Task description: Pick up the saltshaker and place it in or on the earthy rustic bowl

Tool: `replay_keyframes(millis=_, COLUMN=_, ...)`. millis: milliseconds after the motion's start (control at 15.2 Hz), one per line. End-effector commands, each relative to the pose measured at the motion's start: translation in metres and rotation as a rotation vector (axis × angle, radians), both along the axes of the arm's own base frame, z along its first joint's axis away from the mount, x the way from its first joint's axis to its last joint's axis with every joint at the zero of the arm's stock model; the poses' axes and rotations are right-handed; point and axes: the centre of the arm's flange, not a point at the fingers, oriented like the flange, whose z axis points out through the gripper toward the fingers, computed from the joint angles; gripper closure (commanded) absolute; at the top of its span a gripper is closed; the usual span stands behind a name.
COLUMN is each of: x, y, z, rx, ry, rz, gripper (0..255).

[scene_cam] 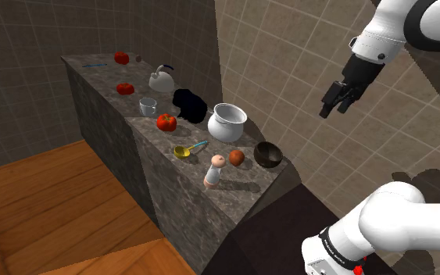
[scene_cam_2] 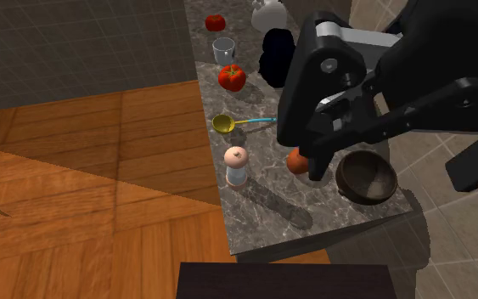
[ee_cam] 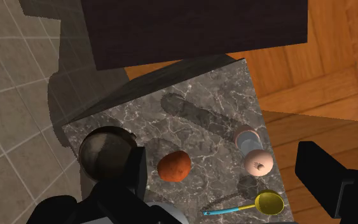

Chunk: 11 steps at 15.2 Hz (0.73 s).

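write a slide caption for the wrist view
Open claw above the counter, saltshaker and dark bowl standing apart below it

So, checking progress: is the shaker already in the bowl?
No, the shaker stands upright on the counter, apart from the bowl.

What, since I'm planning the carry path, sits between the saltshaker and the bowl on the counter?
A round orange-brown thing lies on the counter right between the saltshaker and the dark bowl. A lifted carry would likely pass over it; a straight slide would not.
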Motion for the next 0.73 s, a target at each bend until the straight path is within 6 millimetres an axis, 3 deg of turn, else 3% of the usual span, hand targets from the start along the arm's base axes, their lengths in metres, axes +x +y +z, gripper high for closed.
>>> replay_keyframes(millis=0, x=0.0, y=0.0, z=0.0, rx=0.0, ry=0.0, rz=0.0, gripper=0)
replay_keyframes(millis=660, x=0.067, y=0.032, z=-0.107, rx=-0.003, ry=-0.02, rz=0.008, gripper=0)
